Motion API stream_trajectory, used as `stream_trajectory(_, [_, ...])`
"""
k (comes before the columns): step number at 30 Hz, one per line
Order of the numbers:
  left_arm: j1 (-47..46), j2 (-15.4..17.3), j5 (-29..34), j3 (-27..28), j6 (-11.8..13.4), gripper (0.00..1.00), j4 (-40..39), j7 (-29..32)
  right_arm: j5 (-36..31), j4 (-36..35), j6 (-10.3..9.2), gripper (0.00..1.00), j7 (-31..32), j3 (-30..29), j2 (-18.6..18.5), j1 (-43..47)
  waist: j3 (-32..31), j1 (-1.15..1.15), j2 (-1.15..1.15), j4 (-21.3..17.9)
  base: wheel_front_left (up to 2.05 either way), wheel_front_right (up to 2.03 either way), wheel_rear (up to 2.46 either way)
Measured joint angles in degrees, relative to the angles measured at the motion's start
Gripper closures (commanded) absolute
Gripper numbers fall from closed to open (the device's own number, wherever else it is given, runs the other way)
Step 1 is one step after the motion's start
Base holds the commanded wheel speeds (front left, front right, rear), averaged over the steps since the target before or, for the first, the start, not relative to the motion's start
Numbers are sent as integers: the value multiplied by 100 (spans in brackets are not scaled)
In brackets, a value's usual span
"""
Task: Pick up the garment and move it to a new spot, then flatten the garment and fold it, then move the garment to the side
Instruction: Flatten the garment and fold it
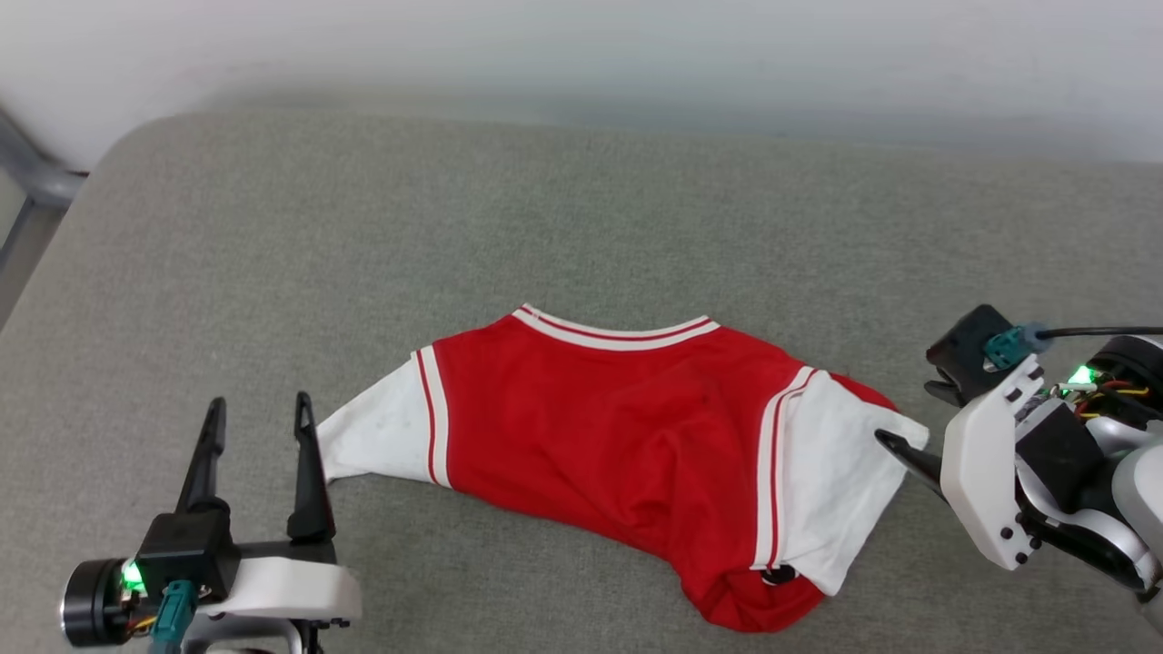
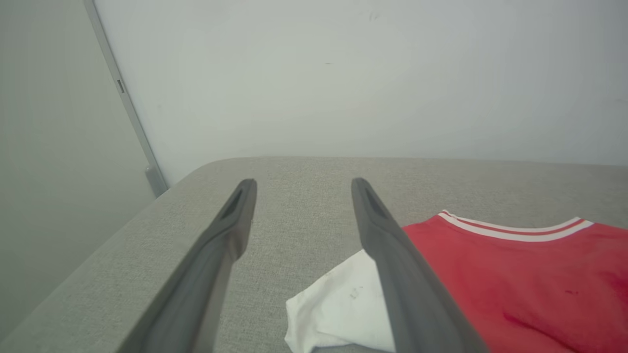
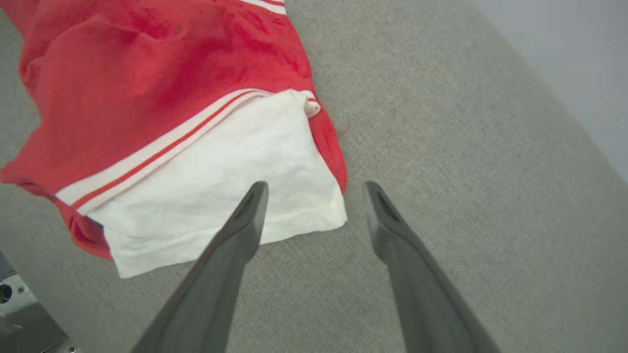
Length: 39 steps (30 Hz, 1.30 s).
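Note:
The garment [image 1: 618, 427] is a red jersey with white sleeves and a striped collar, lying rumpled on the grey cushion, its lower part bunched toward the front right. My left gripper [image 1: 259, 413] stands open just left of the white left sleeve [image 2: 338, 304], holding nothing. My right gripper [image 3: 314, 189] is open above the outer corner of the white right sleeve [image 3: 211, 186], one fingertip [image 1: 886, 440] over the cloth and the other beside it. Nothing is gripped in either.
The grey cushion [image 1: 581, 227] reaches back to a pale wall [image 1: 581, 54]. Its rounded far-left corner [image 2: 216, 166] meets a metal frame bar [image 1: 36, 182]. Bare cushion lies behind the jersey and to its right [image 3: 466, 147].

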Motion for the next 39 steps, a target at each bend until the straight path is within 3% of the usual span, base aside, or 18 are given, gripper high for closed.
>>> stream_trajectory(10, [-357, -438, 341, 169, -363, 0, -33, 0, 319, 818, 0, 0, 509, 1133, -123, -783, 648, 0, 0, 274, 0, 0, 0])
stream_trajectory(17, [-530, -627, 483, 301, -548, 0, 8, 0, 566, 1406, -3, 0, 324, 1792, -127, -1165, 993, -1, 0, 419, 0, 0, 0])
stream_trajectory(18, [-531, -639, 491, 322, -563, 0, 15, 0, 613, 1438, -4, 27, 254, 1863, -130, -1204, 1009, -1, 0, 415, 0, 0, 0])
stream_trajectory(19, [-531, -658, 503, 342, -573, 0, 33, 0, 650, 1465, -4, 68, 169, 1935, -131, -1256, 1012, -1, 0, 398, 0, 0, 0])
stream_trajectory(20, [-532, -683, 530, 360, -601, 0, 49, 0, 659, 1475, -4, 100, 19, 1997, -130, -1283, 1006, -1, 0, 379, 0, 0, 0])
stream_trajectory(28, [-458, -755, 637, 531, -721, 0, 177, 0, 910, 1458, 0, 100, -1204, 1954, -8, -1304, 702, 0, 0, 194, 0, 0, 0])
stream_trajectory(39, [-63, -804, 705, 686, -822, 0, 270, 0, 1337, 1355, 0, 100, -1918, 678, -539, -6, 167, 0, 0, -146, 0, 0, 0])
